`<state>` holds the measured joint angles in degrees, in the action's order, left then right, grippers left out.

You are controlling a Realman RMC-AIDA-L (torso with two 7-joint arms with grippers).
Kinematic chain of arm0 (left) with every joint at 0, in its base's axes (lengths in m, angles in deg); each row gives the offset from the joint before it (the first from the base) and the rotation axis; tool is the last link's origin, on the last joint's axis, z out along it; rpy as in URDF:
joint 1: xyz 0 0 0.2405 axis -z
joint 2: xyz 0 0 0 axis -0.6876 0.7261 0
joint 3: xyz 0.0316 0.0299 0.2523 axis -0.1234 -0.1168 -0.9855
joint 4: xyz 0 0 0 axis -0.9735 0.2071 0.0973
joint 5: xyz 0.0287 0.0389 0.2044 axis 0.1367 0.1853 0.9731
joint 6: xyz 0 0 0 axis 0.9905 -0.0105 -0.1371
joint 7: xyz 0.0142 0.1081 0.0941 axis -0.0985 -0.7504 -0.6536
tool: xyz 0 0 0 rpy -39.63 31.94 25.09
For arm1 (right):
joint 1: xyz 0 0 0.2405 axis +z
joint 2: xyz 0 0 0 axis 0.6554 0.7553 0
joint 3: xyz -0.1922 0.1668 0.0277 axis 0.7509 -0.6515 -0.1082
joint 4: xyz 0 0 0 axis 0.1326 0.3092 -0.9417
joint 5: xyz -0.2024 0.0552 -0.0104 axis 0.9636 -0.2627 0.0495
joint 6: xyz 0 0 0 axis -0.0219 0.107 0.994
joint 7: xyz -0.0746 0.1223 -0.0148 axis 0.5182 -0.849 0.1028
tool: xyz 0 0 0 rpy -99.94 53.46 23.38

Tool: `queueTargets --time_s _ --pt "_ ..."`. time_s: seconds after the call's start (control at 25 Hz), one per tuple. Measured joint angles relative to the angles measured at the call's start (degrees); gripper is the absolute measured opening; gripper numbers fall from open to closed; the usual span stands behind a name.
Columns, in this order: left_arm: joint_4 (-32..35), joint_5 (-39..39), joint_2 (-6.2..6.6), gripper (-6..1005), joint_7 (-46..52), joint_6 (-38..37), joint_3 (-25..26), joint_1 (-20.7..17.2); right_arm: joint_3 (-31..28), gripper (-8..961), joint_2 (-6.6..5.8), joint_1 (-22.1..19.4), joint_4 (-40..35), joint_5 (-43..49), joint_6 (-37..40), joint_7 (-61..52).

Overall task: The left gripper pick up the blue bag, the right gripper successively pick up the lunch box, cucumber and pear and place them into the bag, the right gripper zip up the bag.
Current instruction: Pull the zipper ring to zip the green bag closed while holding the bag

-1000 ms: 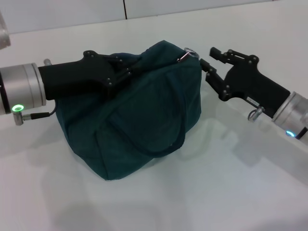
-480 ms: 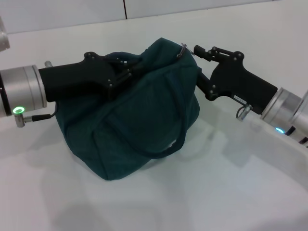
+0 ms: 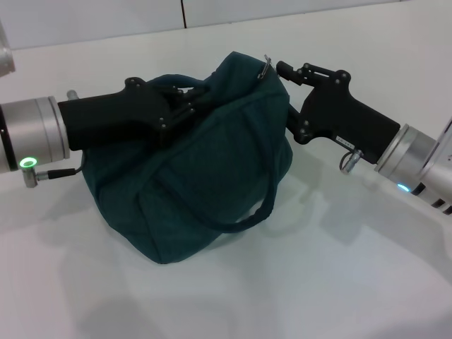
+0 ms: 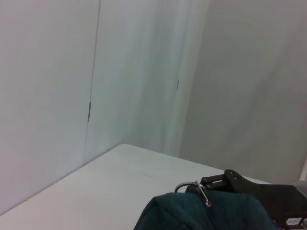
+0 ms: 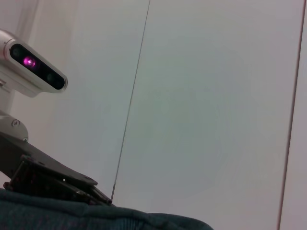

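Note:
The blue bag [image 3: 205, 176] sits bulging in the middle of the white table, one loop handle hanging down its front. At its upper left my left gripper [image 3: 189, 102] is shut on the bag's top fabric. The right gripper [image 3: 284, 88] is open at the bag's right end. Its upper finger lies beside the metal zipper pull [image 3: 268, 68] and its lower finger is pressed against the bag's side. The left wrist view shows the pull [image 4: 202, 192] above the bag [image 4: 192, 218], with the right gripper's body behind. The lunch box, cucumber and pear are out of view.
White table [image 3: 318, 282] extends around the bag, and a white wall stands behind it. In the right wrist view the bag's fabric [image 5: 96, 218] runs along one edge, with the left gripper's body [image 5: 48, 177] and the left wrist camera [image 5: 33, 67] beyond it.
The right gripper has moved left from beside the bag onto its right end, up to the zipper pull. The pull has shifted slightly left. The left arm has held still.

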<state>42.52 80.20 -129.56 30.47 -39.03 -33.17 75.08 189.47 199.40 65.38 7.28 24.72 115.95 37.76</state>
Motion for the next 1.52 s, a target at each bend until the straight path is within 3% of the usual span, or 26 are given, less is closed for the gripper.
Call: queueTargets --time_s 0.52,0.6,0.84,1.52 --pt "0.0 0.0 -0.02 101 -0.2 -0.6 0.0 -0.2 -0.2 290 0.05 -0.3 -0.1 0.0 0.4 -0.3" --pt "0.0 0.0 -0.02 102 -0.2 -0.7 0.0 -0.3 -0.3 154 0.08 -0.4 -0.1 0.0 0.5 -0.3" --pt "0.0 0.0 -0.02 102 -0.2 -0.7 0.0 -0.6 -0.5 18 0.26 -0.8 -0.3 -1.2 0.5 -0.3" --pt "-0.9 -3.0 0.13 101 -2.3 -1.3 0.5 -1.9 -0.5 15 0.39 -4.8 0.5 -6.7 -1.4 -0.5"
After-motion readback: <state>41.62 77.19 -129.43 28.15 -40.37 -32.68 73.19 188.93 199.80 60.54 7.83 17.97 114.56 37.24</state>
